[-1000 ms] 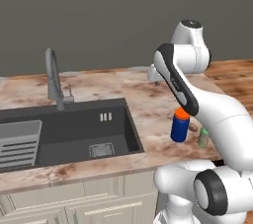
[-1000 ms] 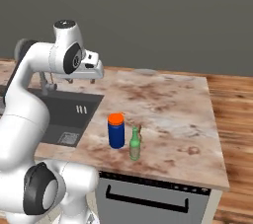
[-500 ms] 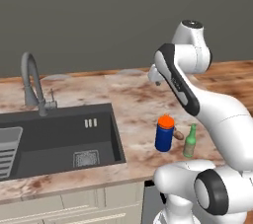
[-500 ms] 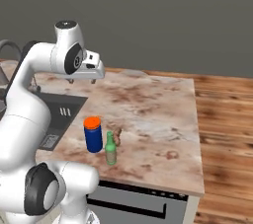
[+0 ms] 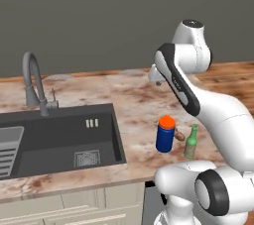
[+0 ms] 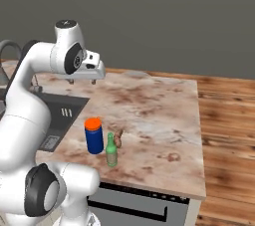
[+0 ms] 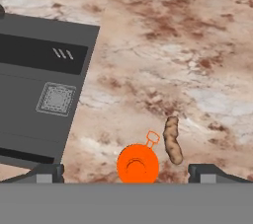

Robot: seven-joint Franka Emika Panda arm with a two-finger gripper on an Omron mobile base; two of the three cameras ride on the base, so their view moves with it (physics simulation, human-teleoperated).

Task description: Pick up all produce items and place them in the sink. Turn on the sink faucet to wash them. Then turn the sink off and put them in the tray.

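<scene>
My pincer [image 7: 126, 173] hangs high, jaws wide apart, empty. Produce piece [image 7: 172, 140] lies on tabletop [image 7: 188, 65] below between the tips, touching nothing, just beside blue orange-capped canister [image 7: 138, 165]; sink [image 7: 34, 94] off to the side.

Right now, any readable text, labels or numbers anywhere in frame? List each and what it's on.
None readable.
Blue canister with orange lid: plain, no label.
Green bottle: no label visible.
Sink back wall: three small slots, not characters.
Gripper, open above the counter: no markings legible.
</scene>
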